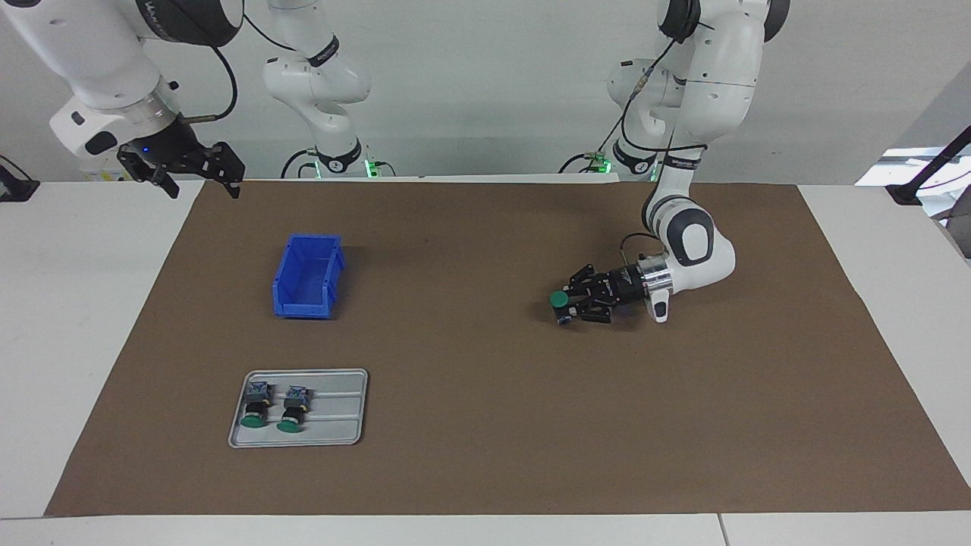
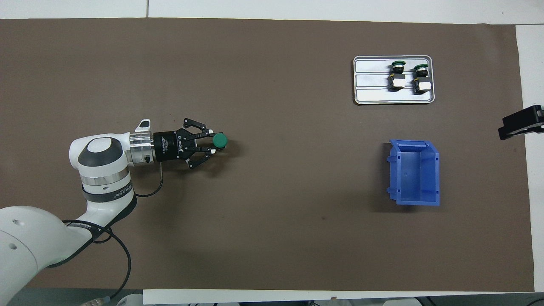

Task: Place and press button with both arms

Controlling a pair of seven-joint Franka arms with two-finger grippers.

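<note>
i have the left end effector low over the brown mat, toward the left arm's end of the table. its wrist lies almost level, with the fingers pointing toward the middle of the mat. the fingers are clamped on the button: i see its round green cap sticking out past the fingertips, and in the facing view a bit of the blue-grey block shows just under the fingers. in the overhead view the green cap sits right at the fingertips, with the outer links splayed to either side. whether the button touches the mat i cannot tell; its shadow falls close beneath it.

the right end effector waits up in the air at the right arm's end, over the edge where the mat meets the white table, and its fingers stand wide apart with nothing between them. in the overhead view only its dark tip pokes in at the frame's edge.

the blue bin stands on the mat toward the right arm's end, open side up, with nothing visible inside. farther from the robots than the bin lies the grey tray, and on it two more buttons rest on their sides, side by side: one button nearer the tray's end and the other button just beside it, green caps pointing away from the robots. both sit at the tray's end toward the right arm.
</note>
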